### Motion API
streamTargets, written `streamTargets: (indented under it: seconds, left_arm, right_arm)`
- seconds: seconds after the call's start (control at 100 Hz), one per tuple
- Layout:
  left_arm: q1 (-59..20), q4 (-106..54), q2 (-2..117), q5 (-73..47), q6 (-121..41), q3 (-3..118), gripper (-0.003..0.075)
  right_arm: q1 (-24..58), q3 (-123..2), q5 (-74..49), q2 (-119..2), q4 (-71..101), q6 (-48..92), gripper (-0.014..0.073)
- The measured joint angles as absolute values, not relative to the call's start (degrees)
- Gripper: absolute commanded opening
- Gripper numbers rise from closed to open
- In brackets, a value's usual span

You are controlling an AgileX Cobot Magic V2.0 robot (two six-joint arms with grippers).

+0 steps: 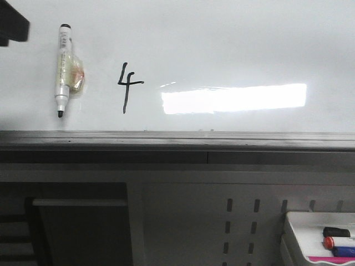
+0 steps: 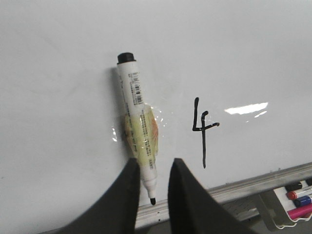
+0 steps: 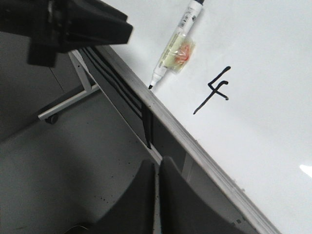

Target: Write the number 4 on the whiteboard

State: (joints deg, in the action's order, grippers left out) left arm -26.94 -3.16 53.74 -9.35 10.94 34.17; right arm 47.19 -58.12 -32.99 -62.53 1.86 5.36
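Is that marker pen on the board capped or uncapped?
Uncapped. The marker pen shows its bare black tip pointing down toward the grey ledge, beside the number 4 on the whiteboard.

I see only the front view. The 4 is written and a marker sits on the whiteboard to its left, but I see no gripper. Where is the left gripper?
Observer: In the left wrist view, the left gripper is open at the tip end of the marker. The tip shows in the gap between the fingers.
Operator: Does it grip the marker?
Observer: One finger overlaps the barrel in the picture, but I cannot tell whether it touches.
Operator: And the right gripper?
Observer: The right gripper is shut on nothing. It is off the whiteboard, out past the ledge, with the floor behind it.
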Motion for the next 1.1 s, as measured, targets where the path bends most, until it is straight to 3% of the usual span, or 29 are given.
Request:
streamTargets:
  seconds: [0.37, 0.54, 0.75, 1.1]
  left_arm:
    - [-26.9, 3.8, 16.8, -9.2, 10.9, 16.8, -0.002]
    - [-26.9, 6.2, 4.1, -9.3, 10.9, 11.2, -0.002]
    - [-26.9, 6.5, -0.3, -9.3, 10.9, 10.0, -0.002]
    - [-26.9, 6.5, -0.3, -9.3, 10.9, 9.9, -0.002]
  right_arm:
    - [47.2, -28.1, -8.2, -34.6, 0.0, 5.3, -0.0061]
    - [47.2, -17.5, -5.6, -21.9, -1.0, 5.3, -0.0062]
    - [47.2, -11.4, -5.4, -13.1, -1.1, 5.1, -0.0066]
    - [47.2, -10.3, -5.4, -12.1, -1.2, 5.1, -0.0066]
